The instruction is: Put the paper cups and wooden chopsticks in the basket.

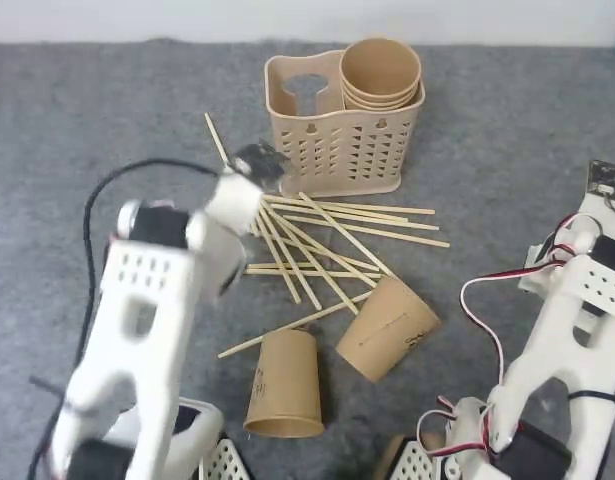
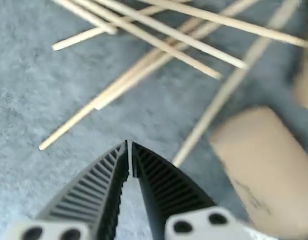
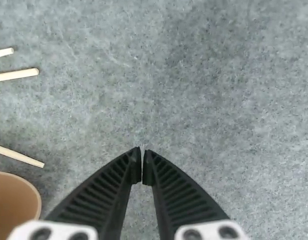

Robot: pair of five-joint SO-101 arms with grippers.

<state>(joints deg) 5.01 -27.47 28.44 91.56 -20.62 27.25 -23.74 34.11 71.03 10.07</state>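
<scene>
Partly done: a nested stack of brown paper cups (image 1: 380,70) already inside the beige perforated plastic basket (image 1: 332,150) near the far edge of the grey felt worktop (image 1: 67,120). Still to go: three loose brown paper cups (image 1: 284,385) toward the near edge and a scatter of pale wooden chopsticks (image 1: 327,240) between them and the basket, none visibly inside. Left gripper (image 2: 129,145) above the chopsticks, fingers (image 2: 111,180) pressed together on nothing; right gripper (image 3: 142,150) over bare worktop toward the right edge, likewise closed and empty.
</scene>
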